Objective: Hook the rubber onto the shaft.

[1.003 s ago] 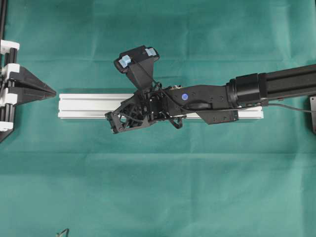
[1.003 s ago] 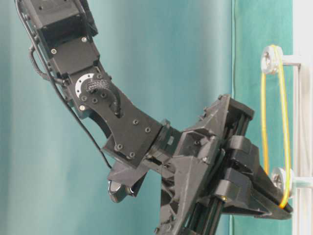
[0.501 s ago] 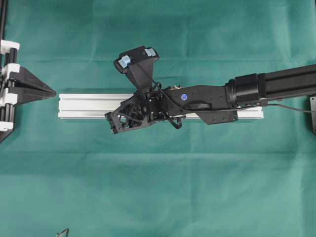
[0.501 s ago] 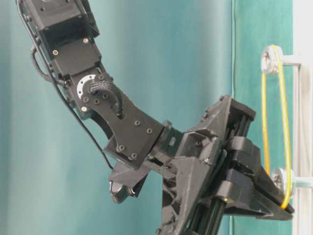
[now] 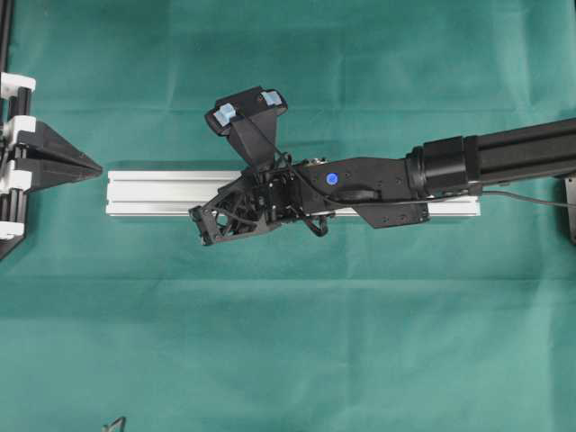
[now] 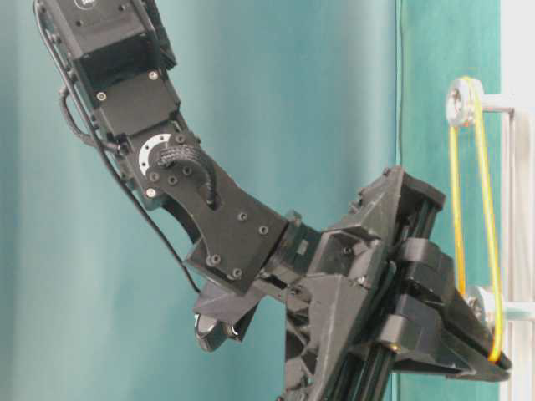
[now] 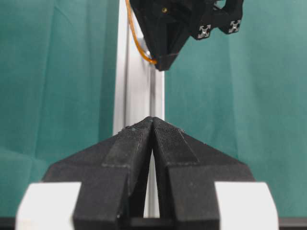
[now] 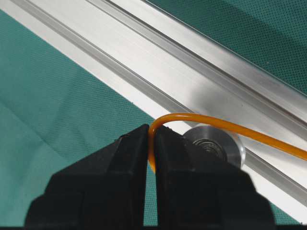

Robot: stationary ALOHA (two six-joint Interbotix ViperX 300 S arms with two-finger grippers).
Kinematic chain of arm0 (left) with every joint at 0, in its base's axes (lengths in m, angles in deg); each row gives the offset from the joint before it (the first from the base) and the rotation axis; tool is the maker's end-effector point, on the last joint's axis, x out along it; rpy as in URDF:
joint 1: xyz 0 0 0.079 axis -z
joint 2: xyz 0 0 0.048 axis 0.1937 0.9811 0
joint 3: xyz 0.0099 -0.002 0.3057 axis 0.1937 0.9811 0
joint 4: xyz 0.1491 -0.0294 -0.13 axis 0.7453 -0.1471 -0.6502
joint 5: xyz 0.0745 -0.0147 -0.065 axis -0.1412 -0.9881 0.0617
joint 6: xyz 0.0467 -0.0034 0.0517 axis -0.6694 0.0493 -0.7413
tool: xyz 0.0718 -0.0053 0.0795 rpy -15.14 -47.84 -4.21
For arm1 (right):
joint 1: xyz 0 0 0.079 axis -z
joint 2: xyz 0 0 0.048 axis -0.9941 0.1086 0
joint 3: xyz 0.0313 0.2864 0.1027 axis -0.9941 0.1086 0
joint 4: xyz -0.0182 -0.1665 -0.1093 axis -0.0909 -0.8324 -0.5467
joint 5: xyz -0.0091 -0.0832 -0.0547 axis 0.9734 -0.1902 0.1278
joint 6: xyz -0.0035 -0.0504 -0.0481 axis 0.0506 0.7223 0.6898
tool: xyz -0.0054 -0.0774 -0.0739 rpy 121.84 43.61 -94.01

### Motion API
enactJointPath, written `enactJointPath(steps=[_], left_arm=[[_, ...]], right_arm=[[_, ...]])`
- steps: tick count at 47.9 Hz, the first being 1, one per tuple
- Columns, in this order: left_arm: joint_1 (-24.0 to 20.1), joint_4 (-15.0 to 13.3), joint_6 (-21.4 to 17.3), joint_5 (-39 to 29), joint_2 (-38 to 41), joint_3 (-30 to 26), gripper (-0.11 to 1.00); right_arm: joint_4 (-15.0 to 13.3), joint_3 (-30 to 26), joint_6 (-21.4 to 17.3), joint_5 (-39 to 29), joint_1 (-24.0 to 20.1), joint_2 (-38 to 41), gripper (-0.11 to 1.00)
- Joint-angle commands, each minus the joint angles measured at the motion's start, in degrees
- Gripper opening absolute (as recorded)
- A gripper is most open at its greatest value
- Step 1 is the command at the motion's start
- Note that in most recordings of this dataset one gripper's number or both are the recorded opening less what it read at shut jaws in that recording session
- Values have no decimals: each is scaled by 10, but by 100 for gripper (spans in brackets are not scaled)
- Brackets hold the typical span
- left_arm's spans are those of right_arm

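The right pincer (image 8: 151,165) is clamped together on the rubber (image 8: 230,127), a thin orange band whose bent end is nipped between the two black fingers (image 8: 120,158); from the pinch the band arcs up and runs off to the right over a small silver shaft wheel (image 8: 216,146) that sits just beside the fingers, touching or nearly touching them. Beneath both lies the silver rail (image 8: 158,67), running diagonally in the right wrist view across the green table (image 8: 48,96). In the table-level view the right pincer (image 6: 493,363) sits at the lower end of the rubber (image 6: 489,209), which is stretched as a long narrow loop from an upper wheel (image 6: 460,100) down past the lower wheel (image 6: 478,302) to the finger tips; whether the loop's lower end has seated on that lower wheel cannot be told. From overhead, the right pincer (image 5: 200,229) reaches across the rail (image 5: 153,193) near its middle, and the band itself is hidden under the arm. The left pincer (image 5: 90,166) rests well apart from the right one, off the rail's far end, its fingers pressed together on nothing. The left wrist view shows the same: left pincer (image 7: 152,122) closed, tips meeting, aimed along the rail (image 7: 139,96) towards the right pincer (image 7: 163,62), where a short piece of the rubber (image 7: 139,48) shows beside the black tip.
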Motion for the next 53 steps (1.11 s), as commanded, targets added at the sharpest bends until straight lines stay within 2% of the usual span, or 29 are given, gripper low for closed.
enactJointPath(steps=[1, 34, 53], left_arm=[[1, 2, -1, 4, 4, -17, 0], [1, 2, -1, 4, 4, -18, 0], [1, 2, -1, 4, 4, -18, 0]], right_arm=[[2, -10, -1, 4, -4, -5, 6], [4, 5, -1, -11, -10, -5, 6], [18, 12, -1, -13, -18, -5, 6]])
